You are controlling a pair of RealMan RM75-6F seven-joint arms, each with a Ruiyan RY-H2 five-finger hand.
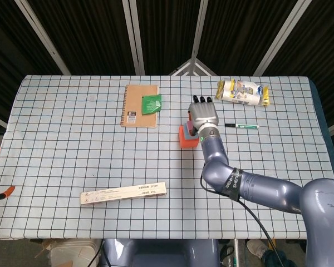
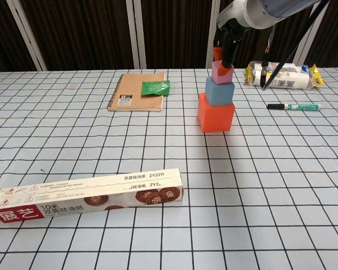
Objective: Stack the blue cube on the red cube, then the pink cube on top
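The blue cube (image 2: 219, 91) sits on the red cube (image 2: 216, 113); my right robot hand (image 2: 224, 46) pinches the pink cube (image 2: 221, 71) on top, at 12 o'clock, not yet released.

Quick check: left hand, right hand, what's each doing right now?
Left hand: not in view.
Right hand: holds the pink cube on the blue cube.

Matt cubes (image 2: 216, 116) — glossy metal arm (image 1: 250, 188)

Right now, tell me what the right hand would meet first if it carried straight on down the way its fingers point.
The right hand holds the pink cube, so the blue cube directly underneath comes first; they look touching or nearly so, though any gap is hard to judge.
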